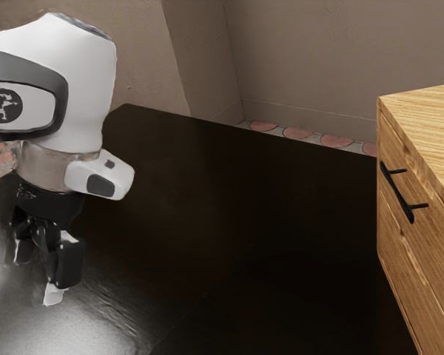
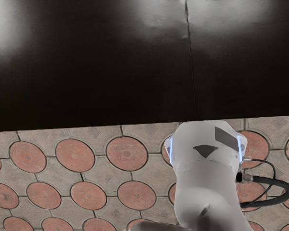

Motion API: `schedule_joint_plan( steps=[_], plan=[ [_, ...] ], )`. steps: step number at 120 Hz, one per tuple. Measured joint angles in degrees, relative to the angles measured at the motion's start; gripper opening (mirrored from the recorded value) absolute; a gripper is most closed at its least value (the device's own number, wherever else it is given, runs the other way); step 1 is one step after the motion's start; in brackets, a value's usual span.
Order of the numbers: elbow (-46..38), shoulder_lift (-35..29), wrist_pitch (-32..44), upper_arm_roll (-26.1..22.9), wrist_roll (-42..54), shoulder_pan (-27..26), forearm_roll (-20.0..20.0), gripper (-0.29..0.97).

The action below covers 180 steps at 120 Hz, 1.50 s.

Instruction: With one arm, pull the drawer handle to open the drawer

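A light wooden cabinet (image 1: pixel 422 244) stands at the exterior view's right edge. Its upper drawer front carries a black bar handle (image 1: pixel 402 191) and lies flush with the cabinet face. My gripper (image 1: pixel 35 275) hangs at the exterior view's lower left, pointing down just above the black tabletop (image 1: pixel 229 222). It is far from the handle. Its fingers (image 1: pixel 63 266) stand apart with nothing between them. In the wrist view the tabletop (image 2: pixel 111 62) lies under the hand.
A wide stretch of black tabletop separates the gripper from the cabinet. Beyond the table's edge in the wrist view are a round-patterned tiled floor (image 2: pixel 77 187) and the arm's white base (image 2: pixel 207 192). Beige walls (image 1: pixel 318 52) close the back.
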Motion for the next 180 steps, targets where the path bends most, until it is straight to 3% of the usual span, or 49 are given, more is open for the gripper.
schedule_joint_plan(
  steps=[15, 38, 56, 77, 92, 135, 180],
  plan=[
    [-3.3, -0.5, 16.9, 0.2, -1.3, -0.8, 2.0, 0.68],
    [-3.4, -1.3, 30.4, -0.3, -5.9, -1.0, 1.5, 0.68],
    [-1.6, -0.5, 36.9, -0.6, -20.1, -6.5, -4.1, 0.68],
    [-1.1, 4.5, 49.1, -0.2, -35.5, -6.9, -14.1, 0.68],
    [-1.1, 5.7, 55.8, -0.4, -45.4, -7.4, -17.7, 0.68],
    [-2.1, 6.4, 63.4, -1.2, -64.7, -11.8, -19.2, 0.68],
    [-0.7, 8.8, 66.7, -1.3, -73.7, -12.7, -17.9, 0.68]
  ],
)
